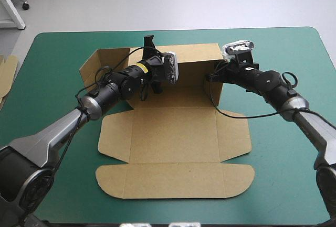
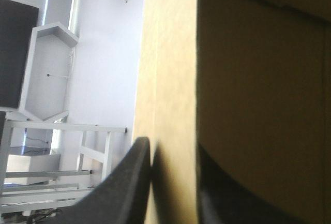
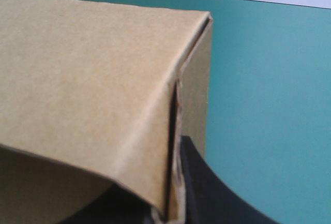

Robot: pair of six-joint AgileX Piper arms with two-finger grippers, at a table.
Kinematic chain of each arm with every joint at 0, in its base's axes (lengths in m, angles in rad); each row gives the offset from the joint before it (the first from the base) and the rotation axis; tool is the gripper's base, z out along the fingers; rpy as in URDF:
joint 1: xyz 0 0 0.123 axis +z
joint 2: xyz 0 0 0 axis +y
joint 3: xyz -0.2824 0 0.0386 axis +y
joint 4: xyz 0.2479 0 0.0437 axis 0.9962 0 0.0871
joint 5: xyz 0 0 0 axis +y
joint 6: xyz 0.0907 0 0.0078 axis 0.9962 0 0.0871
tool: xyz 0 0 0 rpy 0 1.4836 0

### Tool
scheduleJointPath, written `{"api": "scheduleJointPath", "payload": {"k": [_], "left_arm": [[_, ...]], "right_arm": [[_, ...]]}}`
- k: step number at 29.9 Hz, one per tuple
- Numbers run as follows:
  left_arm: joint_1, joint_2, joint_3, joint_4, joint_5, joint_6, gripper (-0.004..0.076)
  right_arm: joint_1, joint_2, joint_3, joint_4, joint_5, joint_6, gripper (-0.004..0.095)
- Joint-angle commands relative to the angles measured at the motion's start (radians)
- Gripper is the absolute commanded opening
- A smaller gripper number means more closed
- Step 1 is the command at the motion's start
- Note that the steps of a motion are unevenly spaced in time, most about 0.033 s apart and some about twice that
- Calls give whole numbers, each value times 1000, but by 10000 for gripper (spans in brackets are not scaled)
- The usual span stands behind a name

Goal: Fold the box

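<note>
The brown box (image 1: pixel 173 138) lay in the middle of the teal-green cover (image 1: pixel 52 80), its far wall and both end walls raised, and its lid and flaps flat toward the near edge. The left gripper (image 1: pixel 150 49) was at the far wall's top edge, left of its middle. Its black fingers (image 2: pixel 132 182) stood partly open, one on each face of the board (the sheet's edge ran up between them). The right gripper (image 1: pixel 212 77) pinched the right end wall, near its corner with the far wall, one finger (image 3: pixel 207 188) lying along the corner seam. More brown board (image 1: pixel 8 72) showed at the table's left edge.
</note>
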Motion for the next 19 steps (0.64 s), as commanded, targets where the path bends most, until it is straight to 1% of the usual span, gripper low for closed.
{"api": "scheduleJointPath", "payload": {"k": [1,2,4,14,18,19], "left_arm": [[-27,-63,-27,-35,-15,-22,372],[-29,-70,-27,-46,-10,-22,416],[-38,-93,-27,-74,16,-22,446],[-75,-224,-27,-118,295,-46,442],[-113,-270,-27,-115,468,-39,442],[-123,-282,-27,-110,497,-39,441]], "right_arm": [[14,-32,-28,27,137,5,-32],[14,-32,-28,27,131,8,-32],[12,-32,-28,27,129,11,-32],[12,-32,-28,8,122,56,-32],[12,-32,-28,8,112,60,-32],[12,-32,-28,8,112,63,-31]]}}
